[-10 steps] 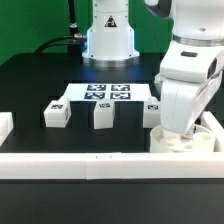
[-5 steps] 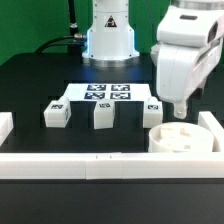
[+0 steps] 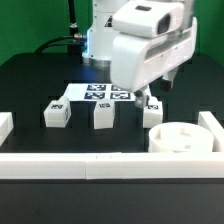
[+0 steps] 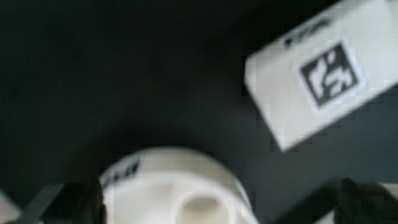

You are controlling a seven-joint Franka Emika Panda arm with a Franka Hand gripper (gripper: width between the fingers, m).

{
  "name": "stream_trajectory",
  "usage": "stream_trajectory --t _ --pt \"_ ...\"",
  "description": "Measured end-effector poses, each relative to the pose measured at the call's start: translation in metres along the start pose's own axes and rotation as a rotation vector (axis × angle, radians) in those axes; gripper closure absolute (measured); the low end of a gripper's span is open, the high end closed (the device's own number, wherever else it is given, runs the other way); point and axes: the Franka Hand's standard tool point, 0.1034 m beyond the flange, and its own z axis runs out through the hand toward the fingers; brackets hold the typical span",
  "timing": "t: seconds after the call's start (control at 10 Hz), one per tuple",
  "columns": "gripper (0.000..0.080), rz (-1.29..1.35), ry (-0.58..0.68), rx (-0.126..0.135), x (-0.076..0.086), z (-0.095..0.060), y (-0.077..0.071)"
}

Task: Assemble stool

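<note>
Black desk (image 3: 30, 85): my pincer (image 3: 147, 98) hangs spread over the blocky white plastic leg (image 3: 152, 115) at three o'clock, likely to grab it.

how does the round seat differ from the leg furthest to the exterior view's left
The seat is a wide round disc, while the leftmost leg is a small block. The seat sits in the corner formed by the border rails. The leftmost leg stands out in the open, near the marker board. Both are white and rest on the table.
</note>
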Motion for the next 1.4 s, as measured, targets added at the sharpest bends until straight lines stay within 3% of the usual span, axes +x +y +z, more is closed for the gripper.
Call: stream_trajectory --t 0.4,0.9,1.4 --pt "0.0150 0.021 0.001 0.001 0.002 0.001 -0.001" --pt "0.0150 0.590 0.002 -0.002 -0.004 0.017 -0.007" --pt "0.0150 0.920 0.015 0.038 0.002 0.018 -0.012"
